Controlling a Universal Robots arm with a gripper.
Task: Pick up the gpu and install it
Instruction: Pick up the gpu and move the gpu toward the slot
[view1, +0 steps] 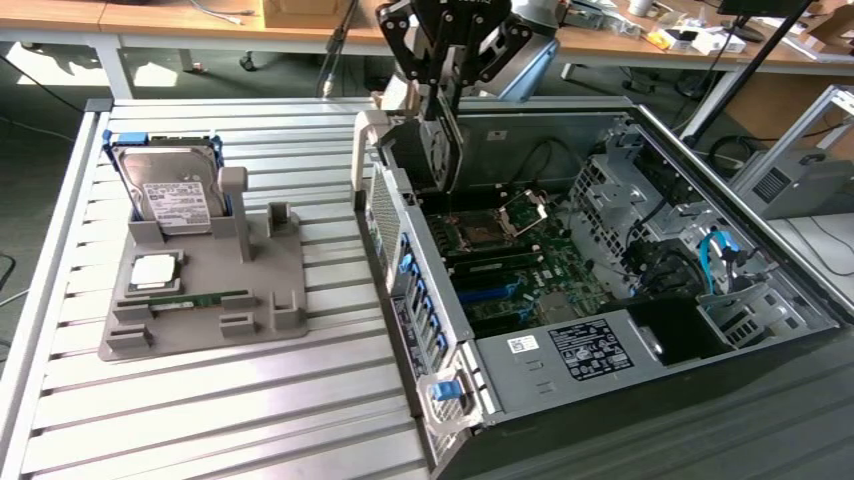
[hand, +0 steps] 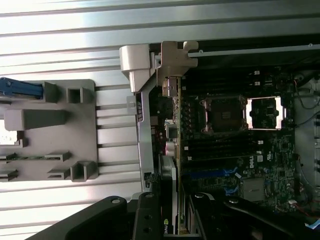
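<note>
Tool: the tool (hand: 171, 212) is clamped on the gpu (hand: 169, 175).
Gpu: hangs edge-on beneath the tool, long axis roughly upright.
Place: over the rear edge of the open computer case (view1: 534, 375); the motherboard (view1: 514, 260) lies lower, toward the exterior view's right.

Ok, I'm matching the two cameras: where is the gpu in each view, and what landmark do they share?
Exterior view: the gpu hangs upright, clamped in the jaws, above the computer case's rear wall.
Wrist view: the gpu is seen edge-on between the jaws, over that rear wall.
Shared landmark: the CPU socket.
</note>
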